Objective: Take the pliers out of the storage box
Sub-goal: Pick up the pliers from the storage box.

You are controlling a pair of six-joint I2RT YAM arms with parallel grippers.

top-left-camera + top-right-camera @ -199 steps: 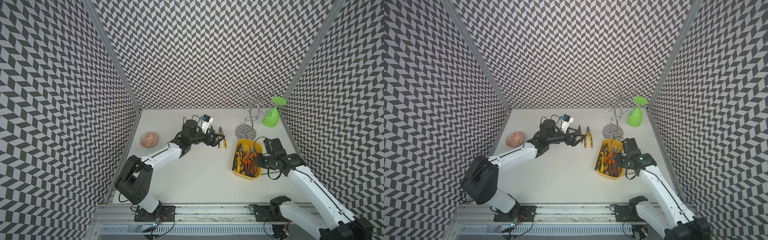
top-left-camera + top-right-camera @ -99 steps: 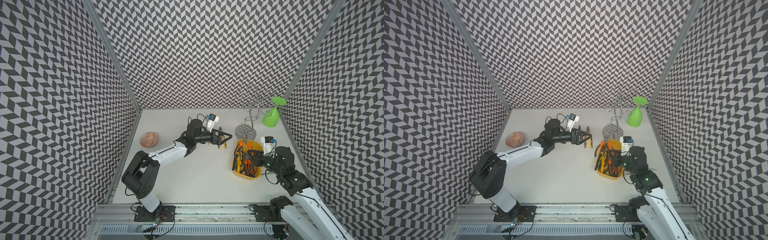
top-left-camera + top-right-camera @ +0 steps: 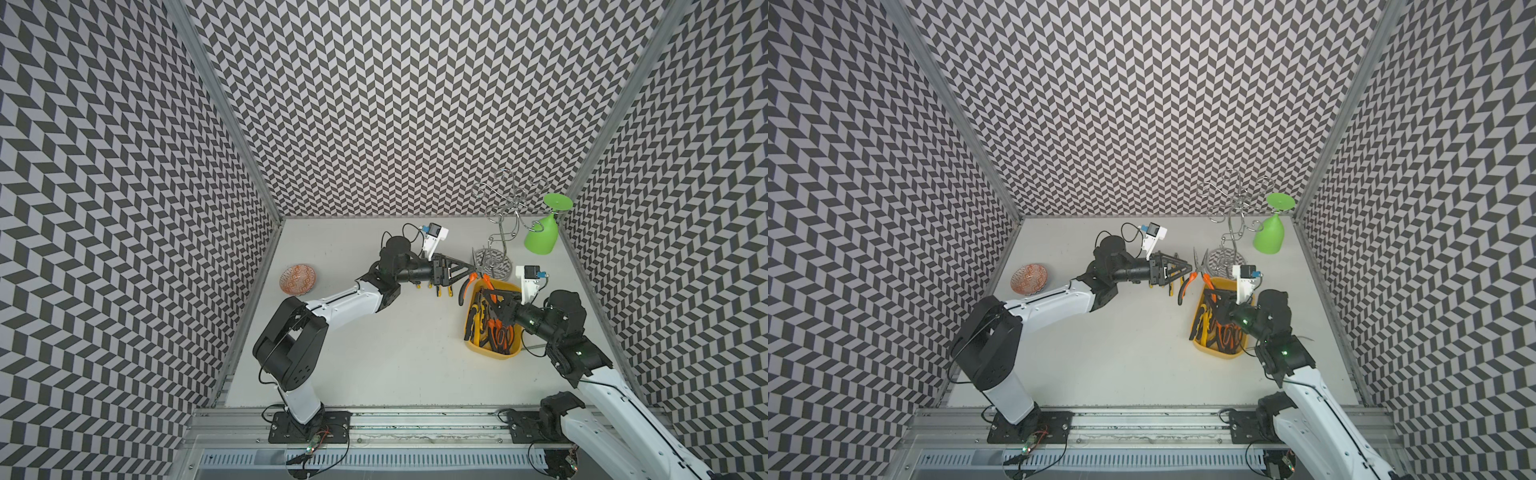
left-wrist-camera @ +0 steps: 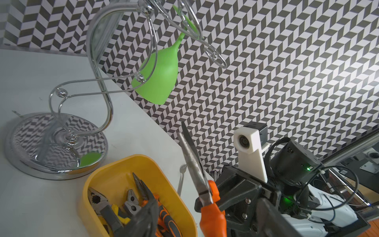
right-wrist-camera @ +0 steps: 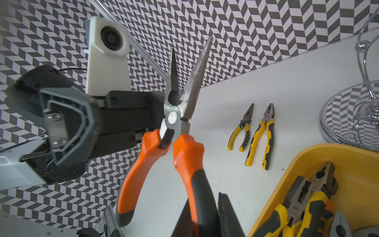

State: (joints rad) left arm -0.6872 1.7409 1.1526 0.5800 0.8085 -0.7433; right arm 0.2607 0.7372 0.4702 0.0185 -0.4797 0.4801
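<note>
The yellow storage box (image 3: 490, 353) (image 3: 1214, 353) (image 4: 123, 162) (image 5: 307, 156) holds several pliers (image 3: 486, 324) (image 4: 131, 205) (image 5: 307, 195). Above its far left corner, my right gripper (image 3: 490, 293) (image 3: 1212, 294) (image 5: 205, 213) is shut on one handle of the orange long-nose pliers (image 3: 467, 284) (image 3: 1187, 282) (image 4: 209, 205) (image 5: 184, 156), nose pointing up. My left gripper (image 3: 471, 271) (image 3: 1190, 270) (image 4: 207, 203) is open, its fingers either side of those pliers near the pivot. Two yellow-handled pliers (image 5: 240, 131) (image 5: 264, 135) (image 3: 1173, 286) lie on the table, partly under the left gripper.
A chrome wire rack (image 3: 496, 249) (image 4: 57, 143) stands just behind the box, with a green glass (image 3: 542, 237) (image 4: 160, 78) hanging upside down from it. An orange patterned bowl (image 3: 298, 279) sits by the left wall. A small fork (image 4: 182, 176) lies beside the box.
My right gripper has lifted the orange pliers out of the box, up and to the left. The left gripper has moved right to meet them, and its jaws have narrowed.
</note>
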